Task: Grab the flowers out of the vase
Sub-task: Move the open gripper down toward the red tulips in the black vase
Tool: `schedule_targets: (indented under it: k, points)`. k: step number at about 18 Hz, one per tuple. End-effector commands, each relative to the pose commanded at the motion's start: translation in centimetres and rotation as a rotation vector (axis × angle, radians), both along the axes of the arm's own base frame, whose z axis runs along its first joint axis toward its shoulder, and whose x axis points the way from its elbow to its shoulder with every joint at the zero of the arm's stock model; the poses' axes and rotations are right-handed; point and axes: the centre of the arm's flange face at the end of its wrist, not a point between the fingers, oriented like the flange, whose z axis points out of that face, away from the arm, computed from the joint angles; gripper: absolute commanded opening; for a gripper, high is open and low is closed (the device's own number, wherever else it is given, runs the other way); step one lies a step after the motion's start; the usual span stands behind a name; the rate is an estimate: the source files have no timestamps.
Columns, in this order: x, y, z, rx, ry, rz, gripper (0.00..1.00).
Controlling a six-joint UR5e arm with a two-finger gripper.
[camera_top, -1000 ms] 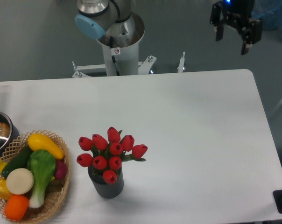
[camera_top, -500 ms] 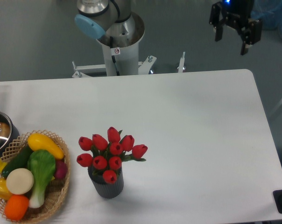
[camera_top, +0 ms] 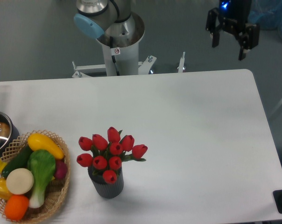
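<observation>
1. While the flowers [camera_top: 110,154] are sitting upright in the vase [camera_top: 106,185] near the bench's [camera_top: 192,135] front edge, beside the wicker basket [camera_top: 57,196], nothing is touching them.
2. I am holding my tool [camera_top: 229,41] high beyond the far right corner, fingers spread apart and empty.
3. I am judging this the approach step; next I need to travel over the buds and descend toward the stems.

Ten tulip buds [camera_top: 110,153], one vase [camera_top: 106,185]
</observation>
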Motion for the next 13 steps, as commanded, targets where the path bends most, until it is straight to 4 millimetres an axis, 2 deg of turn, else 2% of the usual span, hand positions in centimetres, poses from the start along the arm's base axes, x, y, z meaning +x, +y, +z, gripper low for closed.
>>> schedule_targets:
  k: [3,7,11,13]
  points:
    - [0.2,0.1,-0.5,0.021,-0.024,0.034,1.0]
    - [1.2,1.4,-2.3,0.279,-0.106,0.119,1.0]
    - [2.3,2.2,-3.5,0.376,-0.083,0.21,1.0]
    - [2.5,3.0,-4.2,0.454,-0.136,0.204,1.0]
